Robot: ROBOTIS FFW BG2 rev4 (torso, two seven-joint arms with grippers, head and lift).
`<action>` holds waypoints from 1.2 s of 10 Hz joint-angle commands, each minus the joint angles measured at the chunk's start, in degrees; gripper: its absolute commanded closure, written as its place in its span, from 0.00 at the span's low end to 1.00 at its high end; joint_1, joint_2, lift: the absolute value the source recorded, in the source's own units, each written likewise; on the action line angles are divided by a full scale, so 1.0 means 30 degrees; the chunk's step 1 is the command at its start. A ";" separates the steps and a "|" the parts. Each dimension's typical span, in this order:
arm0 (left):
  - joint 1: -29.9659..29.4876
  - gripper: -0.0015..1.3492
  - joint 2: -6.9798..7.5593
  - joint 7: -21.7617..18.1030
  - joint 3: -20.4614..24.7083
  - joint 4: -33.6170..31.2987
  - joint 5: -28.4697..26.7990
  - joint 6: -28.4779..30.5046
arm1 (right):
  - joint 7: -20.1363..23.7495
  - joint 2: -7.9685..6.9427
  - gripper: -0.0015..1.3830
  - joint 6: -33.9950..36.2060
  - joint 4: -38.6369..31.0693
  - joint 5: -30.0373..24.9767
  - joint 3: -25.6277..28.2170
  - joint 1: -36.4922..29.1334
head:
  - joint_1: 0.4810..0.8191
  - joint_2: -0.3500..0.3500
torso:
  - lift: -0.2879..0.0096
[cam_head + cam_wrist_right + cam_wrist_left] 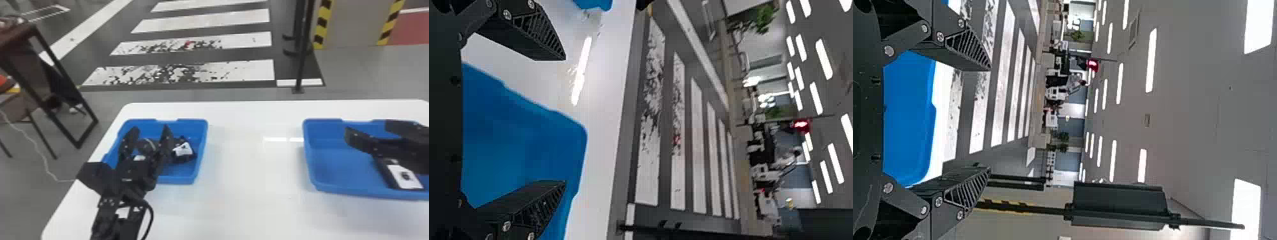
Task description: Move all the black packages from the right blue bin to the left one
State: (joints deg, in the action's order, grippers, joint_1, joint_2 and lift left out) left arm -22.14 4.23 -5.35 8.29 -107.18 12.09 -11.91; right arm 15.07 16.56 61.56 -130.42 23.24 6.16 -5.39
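Nearest to me, with twelve straight out from the robot, its left arm [118,204] reaches in at about ten o'clock over the white table [249,207]. Out at two, on the near side of the right blue bin [360,190], lies a black package [403,177] with a white label, roughly five o'clock from the fingers of the right gripper [368,130]. Those fingers are spread wide above the bin with nothing caught between them, and I'd say the pickup is the step in hand. Next, surely, they must drop back toward five, straddle that package and squeeze, then swing it across. They don't touch it now. At eleven sits the left blue bin [201,153], a labelled black package [184,150] already in it, so the job looks well along. Over that bin the left gripper [150,128] also has its fingers well parted, gripping nothing, to my eye still opening and on the move. Past the table's far edge, around twelve, white stripes [207,26] cross the dark floor.
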 commanded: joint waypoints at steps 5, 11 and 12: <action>-0.1152 0.29 0.0056 -0.0473 -0.1470 -0.1842 0.1683 0.0500 | -0.0833 0.0692 0.11 0.9508 0.7874 -0.3862 -0.0720 0.8501 | 0.63 0.46 | 0.50; -0.1339 0.29 0.0144 -0.0649 -0.1584 -0.1842 0.1759 0.0641 | -0.0833 0.0546 0.11 0.9508 1.3780 -0.4433 -0.1786 1.0095 | 0.63 0.37 | 0.50; -0.1292 0.29 0.0144 -0.0649 -0.1584 -0.1842 0.1683 0.0688 | -0.0833 0.0546 0.11 0.9508 1.4202 -0.4433 -0.1977 1.0236 | 0.63 0.37 | 0.50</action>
State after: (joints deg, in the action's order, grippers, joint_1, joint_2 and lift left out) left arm -26.12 4.65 -7.29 3.55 -112.71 17.27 -9.98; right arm 12.57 18.20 90.00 -88.57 9.91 0.55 25.09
